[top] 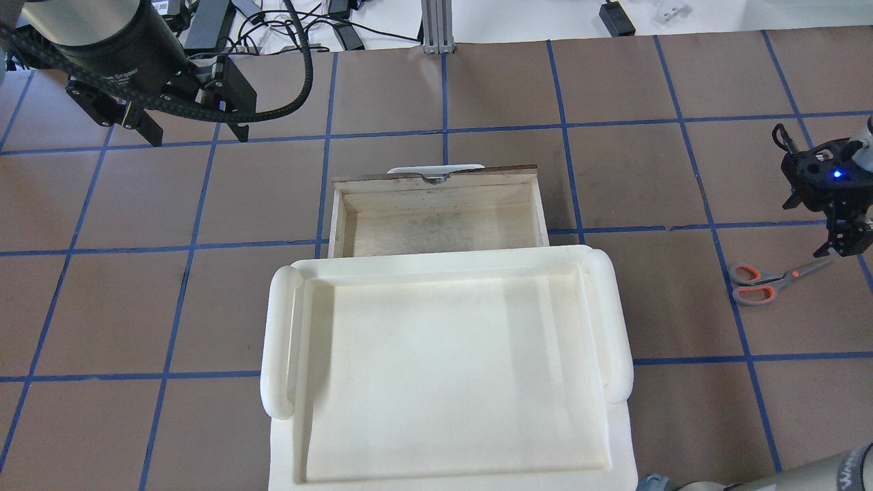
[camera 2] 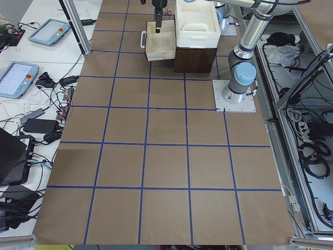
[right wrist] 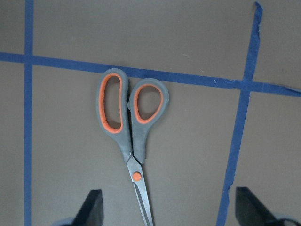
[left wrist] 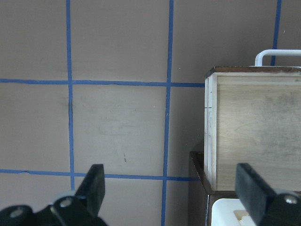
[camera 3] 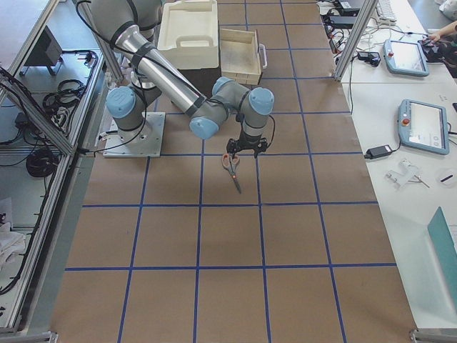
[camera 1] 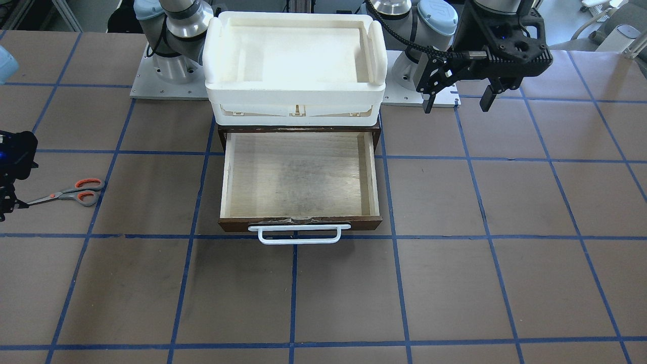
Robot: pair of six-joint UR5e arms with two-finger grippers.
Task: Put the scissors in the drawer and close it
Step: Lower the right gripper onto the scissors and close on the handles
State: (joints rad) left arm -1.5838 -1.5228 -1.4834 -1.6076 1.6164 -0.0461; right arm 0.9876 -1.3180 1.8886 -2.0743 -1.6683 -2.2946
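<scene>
The scissors (camera 1: 71, 192) lie flat on the table, far out on my right side, grey handles with orange-red loops (right wrist: 131, 136). They also show in the overhead view (top: 767, 279) and the exterior right view (camera 3: 233, 171). My right gripper (right wrist: 169, 209) is open just above the blade end, a finger on each side of the blades, touching nothing; it also shows in the overhead view (top: 846, 242). The drawer (camera 1: 298, 172) is pulled open and empty, its white handle (camera 1: 298, 233) towards the front. My left gripper (camera 1: 457, 101) is open and empty, hanging above the table to the drawer's left (left wrist: 171, 193).
A white plastic tray (top: 279, 341) sits on top of the dark brown cabinet (camera 2: 195, 60) that holds the drawer. The arm bases (camera 1: 167, 71) stand behind it. Blue tape lines grid the brown table. Tablets (camera 3: 421, 125) and cables lie on side benches.
</scene>
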